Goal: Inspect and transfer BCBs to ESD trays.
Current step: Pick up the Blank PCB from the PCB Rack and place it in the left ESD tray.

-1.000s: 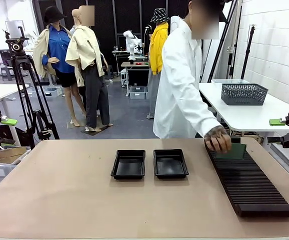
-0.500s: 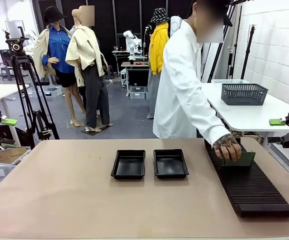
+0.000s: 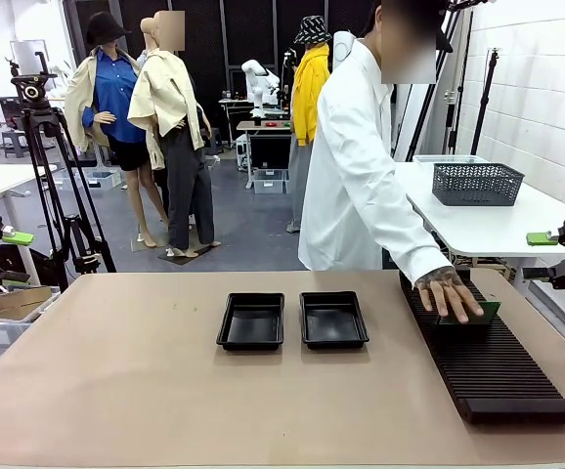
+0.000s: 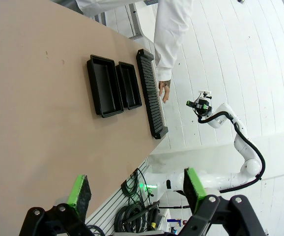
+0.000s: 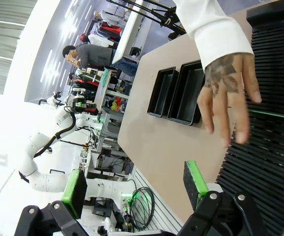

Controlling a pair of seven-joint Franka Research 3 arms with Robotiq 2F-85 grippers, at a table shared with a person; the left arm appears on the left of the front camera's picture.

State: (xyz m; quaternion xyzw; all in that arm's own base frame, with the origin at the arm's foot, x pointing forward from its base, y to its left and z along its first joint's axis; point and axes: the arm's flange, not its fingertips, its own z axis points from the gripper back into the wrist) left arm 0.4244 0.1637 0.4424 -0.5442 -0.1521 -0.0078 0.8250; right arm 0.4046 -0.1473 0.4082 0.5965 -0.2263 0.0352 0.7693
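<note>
Front view: left claw (image 4: 134,186), right claw (image 5: 132,179) agape, empty, beyond table (image 3: 116,391) edges (person's hand (image 3: 451,293) on BCB (image 3: 489,311)).

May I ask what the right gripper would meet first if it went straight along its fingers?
Probably bare tabletop just short of the black trays. The open right gripper aims there, with the person's hand and the ribbed rack off to one side, though depth is hard to judge.

Person's hand (image 3: 451,293) moved nearer along rack (image 3: 498,366), now flat atop BCB (image 3: 490,310).
</note>
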